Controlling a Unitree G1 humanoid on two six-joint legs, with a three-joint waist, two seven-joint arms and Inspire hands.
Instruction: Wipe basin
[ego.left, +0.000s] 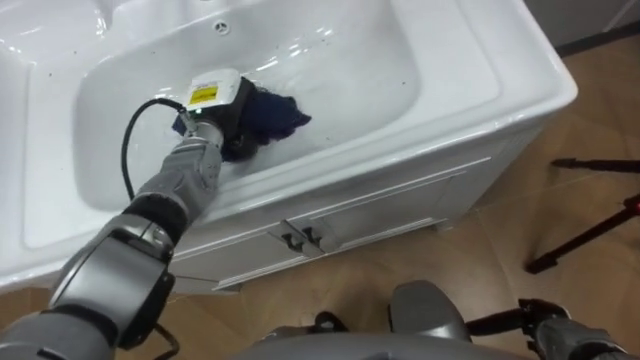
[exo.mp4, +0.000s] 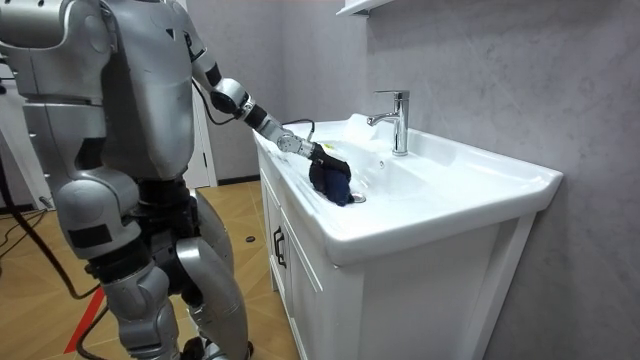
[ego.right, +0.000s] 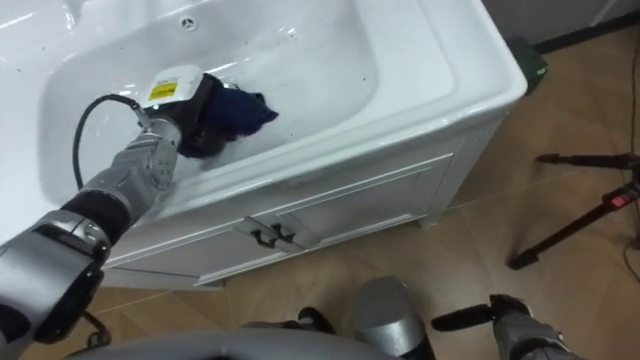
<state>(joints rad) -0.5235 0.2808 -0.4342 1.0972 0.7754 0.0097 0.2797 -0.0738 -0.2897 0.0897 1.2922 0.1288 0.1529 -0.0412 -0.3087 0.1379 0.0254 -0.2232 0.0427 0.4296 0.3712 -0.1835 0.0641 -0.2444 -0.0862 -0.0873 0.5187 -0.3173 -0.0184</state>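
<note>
standing close to the front of a white cabinet (exo.mp4: 300, 260), the robot bends its body a little and reaches its left arm over the rim and down into the basin (ego.left: 380, 70). the left hand (ego.left: 222, 115) is low inside the bowl, on the side near the robot. its fingers (ego.left: 238, 145) are clenched on a dark blue cloth (ego.left: 280, 113). the cloth is bunched up, and most of it sticks out past the hand toward the robot's right. in the room view it hangs from the hand down to the white bottom of the bowl.

a small round hole (ego.left: 221, 27) sits in the far wall of the bowl, well apart from the cloth. a shiny tap (exo.mp4: 398, 120) stands upright on the far rim, with its spout out over the bowl.

two dark handles (ego.left: 300, 238) sit side by side on the cabinet doors, below the rim.

the right hand (ego.right: 512, 322) hangs low by the robot's side, away from the basin; whether it is clenched or loose i cannot tell.

black tripod legs (ego.left: 585, 232) stand on the wood floor (ego.left: 480, 270) to the robot's right.
</note>
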